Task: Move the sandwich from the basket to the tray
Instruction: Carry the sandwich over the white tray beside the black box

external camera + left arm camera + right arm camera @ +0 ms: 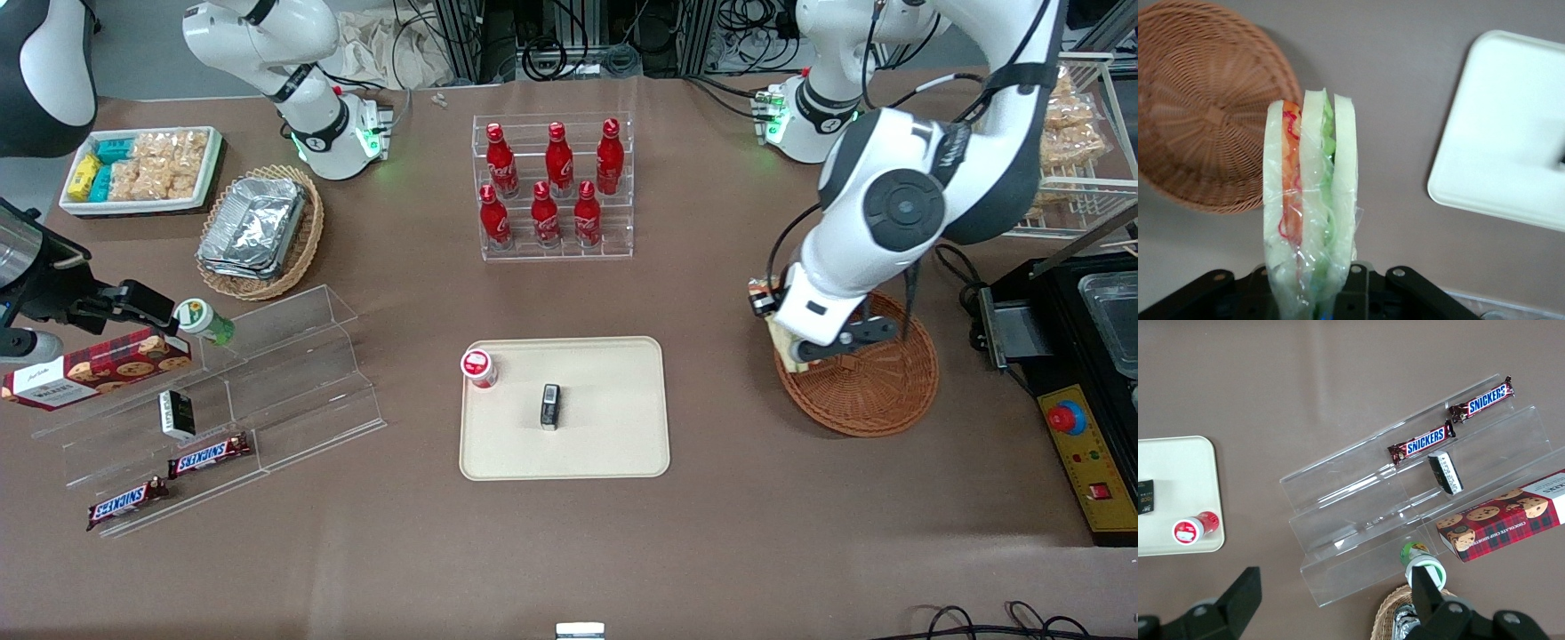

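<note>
Counts logged: one sandwich (1309, 200); one reddish basket (867, 382); one beige tray (613, 444) carrying one red-capped bottle (478, 368) and one dark packet (551, 407). Six red cola bottles (545, 214) stood racked. Two Snickers bars (209, 456). One cookie box (93, 367). Two pincers (805, 351).

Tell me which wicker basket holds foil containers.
The lighter tan basket beside the white snack tray. The reddish-brown basket is empty, under the end effector, which grips the sandwich.
</note>
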`<state>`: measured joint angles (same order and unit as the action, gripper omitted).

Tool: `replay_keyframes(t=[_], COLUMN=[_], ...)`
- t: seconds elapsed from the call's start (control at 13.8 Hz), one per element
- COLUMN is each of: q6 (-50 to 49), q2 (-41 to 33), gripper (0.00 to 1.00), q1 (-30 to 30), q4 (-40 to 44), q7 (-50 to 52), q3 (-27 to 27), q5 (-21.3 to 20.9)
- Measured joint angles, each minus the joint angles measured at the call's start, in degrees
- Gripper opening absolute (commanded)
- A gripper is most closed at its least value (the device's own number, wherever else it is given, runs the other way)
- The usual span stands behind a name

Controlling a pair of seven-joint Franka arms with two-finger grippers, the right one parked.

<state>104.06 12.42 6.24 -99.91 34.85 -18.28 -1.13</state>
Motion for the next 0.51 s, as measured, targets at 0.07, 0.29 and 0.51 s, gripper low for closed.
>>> replay_keyframes(t=[0.07, 0.29, 0.51], q6=[0.2, 0.2, 0.8], q2=[1.6, 7.3, 11.7], gripper=[0.00, 0.00, 0.00], q1=[0.4, 0.8, 1.2], q4=[1.6, 9.3, 13.2], q7=[-2.5, -8.1, -9.5], q3=[-0.4, -2.3, -4.9], q5=[0.0, -0.1, -0.5])
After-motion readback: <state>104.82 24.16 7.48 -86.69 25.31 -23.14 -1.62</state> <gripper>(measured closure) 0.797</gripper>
